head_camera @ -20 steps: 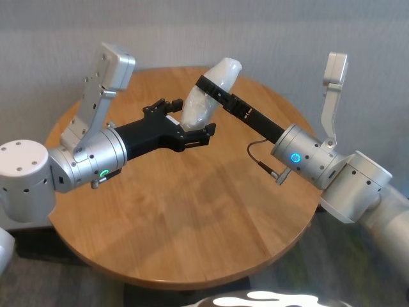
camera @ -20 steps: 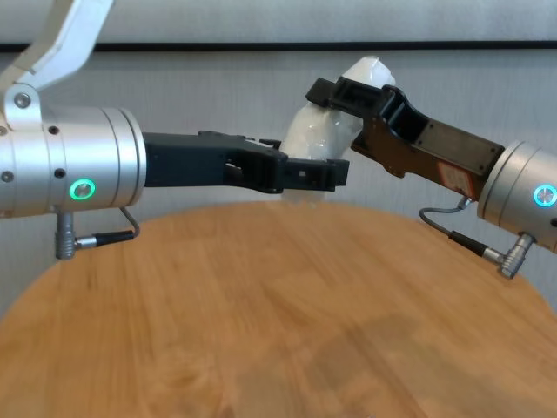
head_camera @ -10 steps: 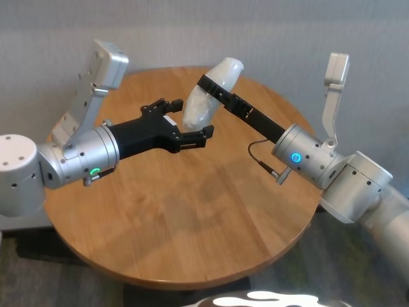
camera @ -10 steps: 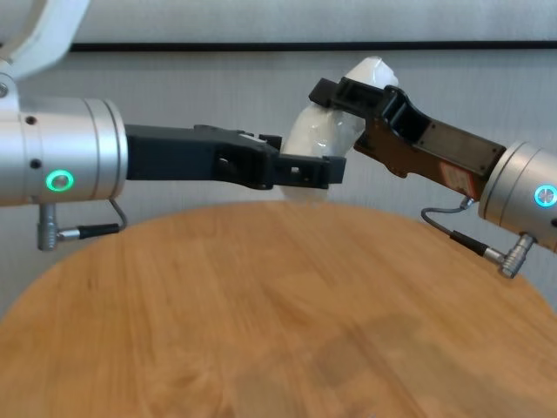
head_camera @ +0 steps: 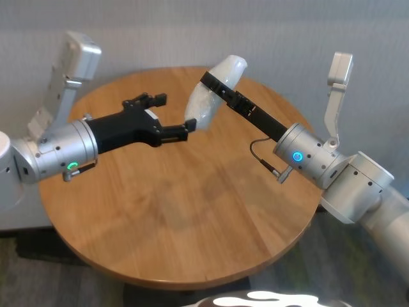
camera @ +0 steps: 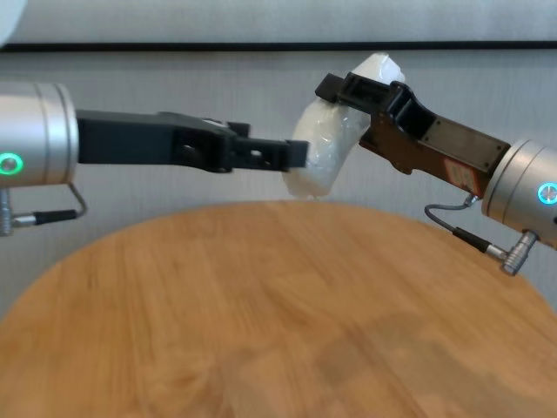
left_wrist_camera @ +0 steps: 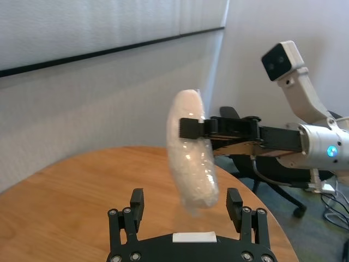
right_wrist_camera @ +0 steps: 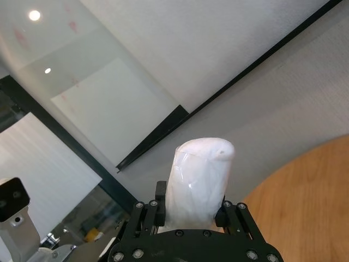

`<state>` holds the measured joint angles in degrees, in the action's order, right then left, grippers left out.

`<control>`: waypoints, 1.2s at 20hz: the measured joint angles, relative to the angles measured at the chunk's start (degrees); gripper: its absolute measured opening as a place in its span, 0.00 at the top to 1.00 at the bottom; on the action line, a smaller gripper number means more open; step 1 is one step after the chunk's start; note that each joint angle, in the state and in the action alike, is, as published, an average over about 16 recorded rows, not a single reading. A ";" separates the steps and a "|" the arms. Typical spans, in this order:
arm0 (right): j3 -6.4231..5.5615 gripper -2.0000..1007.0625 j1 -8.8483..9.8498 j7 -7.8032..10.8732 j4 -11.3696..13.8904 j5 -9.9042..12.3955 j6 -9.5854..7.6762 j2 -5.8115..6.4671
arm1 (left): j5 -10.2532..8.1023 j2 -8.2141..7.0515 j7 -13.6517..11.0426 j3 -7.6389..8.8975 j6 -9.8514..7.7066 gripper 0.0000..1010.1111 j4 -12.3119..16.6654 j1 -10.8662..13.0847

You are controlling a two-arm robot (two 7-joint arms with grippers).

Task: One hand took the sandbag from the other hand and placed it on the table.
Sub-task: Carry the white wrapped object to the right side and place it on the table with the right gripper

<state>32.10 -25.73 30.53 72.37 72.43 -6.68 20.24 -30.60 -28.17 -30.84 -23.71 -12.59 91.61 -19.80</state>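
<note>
On the left, the long all-black left gripper (head_camera: 167, 116) with the green ring light has its jaws spread wide and bare, just short of the small white lumpy sandbag (head_camera: 211, 93), which hangs above the table, pinched near its upper end by the black, brown-sided right gripper (head_camera: 213, 83) with the blue ring light. Below lies the round table (head_camera: 192, 217) of light orange-brown grained wood, before a pale grey wall (camera: 218, 131) with a dark strip. Crinkly clear film wraps the oblong sandbag, which tilts with its rounded end uppermost.
</note>
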 joint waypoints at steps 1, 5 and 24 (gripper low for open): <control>-0.04 0.53 0.03 0.02 0.01 0.02 0.04 -0.02 | -0.40 -0.03 0.60 0.40 0.27 0.01 0.10 0.28; -0.17 0.53 0.11 0.13 -0.01 0.07 0.16 -0.11 | -1.55 0.28 4.10 1.99 1.30 0.01 0.74 1.66; -0.15 0.53 0.22 0.63 -0.13 0.13 0.03 -0.21 | 5.34 6.07 25.53 5.28 -2.79 0.01 5.93 8.16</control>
<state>31.96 -25.52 31.16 72.24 72.57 -6.66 20.03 -25.26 -22.10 -5.30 -18.43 -15.39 97.54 -11.65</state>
